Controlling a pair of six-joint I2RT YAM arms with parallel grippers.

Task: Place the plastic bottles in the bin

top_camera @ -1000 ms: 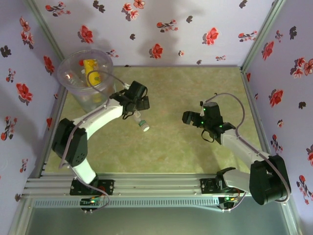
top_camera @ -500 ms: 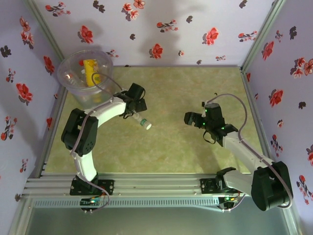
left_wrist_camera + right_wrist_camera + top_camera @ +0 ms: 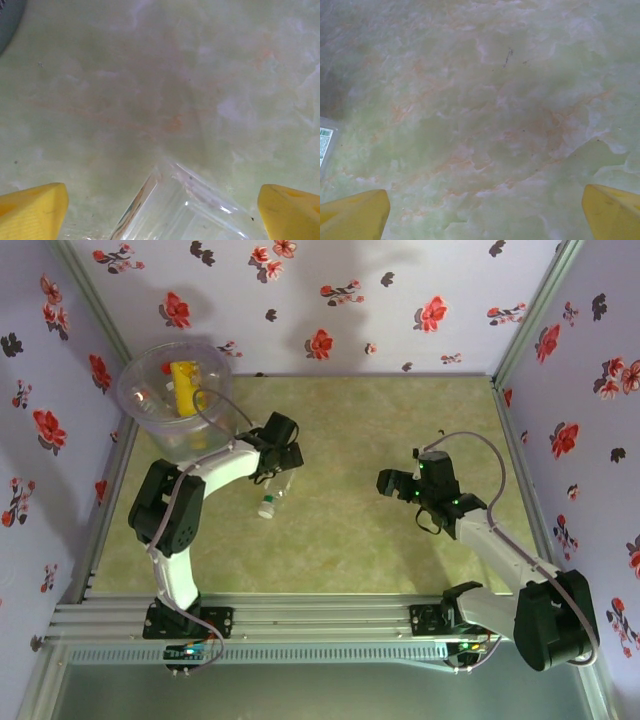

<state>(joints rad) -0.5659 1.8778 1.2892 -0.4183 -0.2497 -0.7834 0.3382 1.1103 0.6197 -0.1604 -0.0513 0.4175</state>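
Bottle (image 3: 268,504) loose on the green marbled worktop (image 3: 350,420): small and clear, it was already free of the left pincer (image 3: 280,465) half a second ago and now lies on its side just below it, white cap toward the near edge. The left wrist view shows that pincer's yellow fingers (image 3: 35,207) spread wide either side of the clear body, gripping nothing. Well apart across the worktop, the right pincer (image 3: 388,483) hovers equally wide open and empty, unmoved. On this evidence the carry has failed short of its goal, and the bottle needs a fresh grasp. Farther back, in the left corner, the translucent bin (image 3: 121,390) waits with a yellow bottle (image 3: 185,383) inside. Floral-papered walls (image 3: 400,300) close the scene.
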